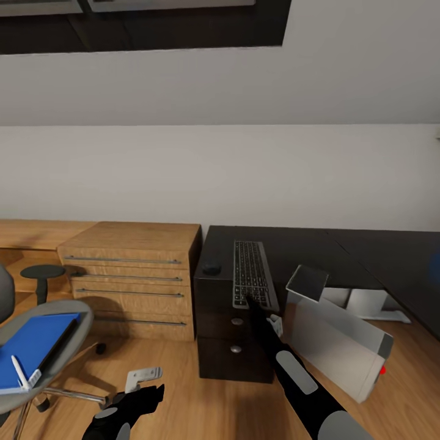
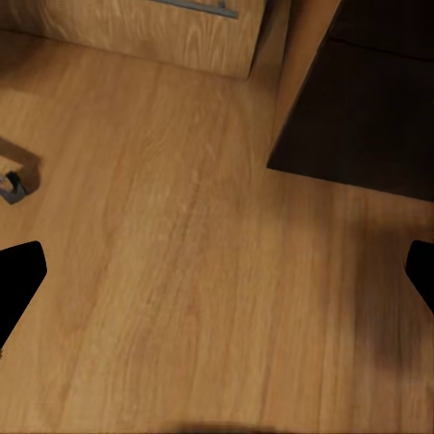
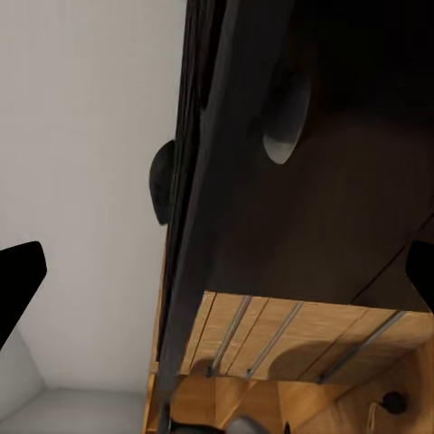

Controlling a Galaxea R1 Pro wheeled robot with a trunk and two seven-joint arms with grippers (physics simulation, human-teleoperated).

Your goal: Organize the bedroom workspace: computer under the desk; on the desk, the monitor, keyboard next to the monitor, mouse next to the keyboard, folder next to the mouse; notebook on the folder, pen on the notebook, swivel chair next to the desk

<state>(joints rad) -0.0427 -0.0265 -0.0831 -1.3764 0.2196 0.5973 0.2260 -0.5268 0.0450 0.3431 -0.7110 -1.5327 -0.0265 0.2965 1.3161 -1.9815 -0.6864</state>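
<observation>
On the dark desk [image 1: 287,244]: keyboard [image 1: 252,273], long axis running away from the robot, mouse [image 1: 211,267] just left of it. Right gripper [image 1: 252,300] at the keyboard's near end, fingers spread; nearer arm. Left gripper [image 1: 143,394] low over floor, spread, well apart.

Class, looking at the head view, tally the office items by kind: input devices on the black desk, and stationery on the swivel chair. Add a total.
Input devices: 2 (keyboard, mouse)
Stationery: 2 (blue folder, pen)
Total: 4
</observation>
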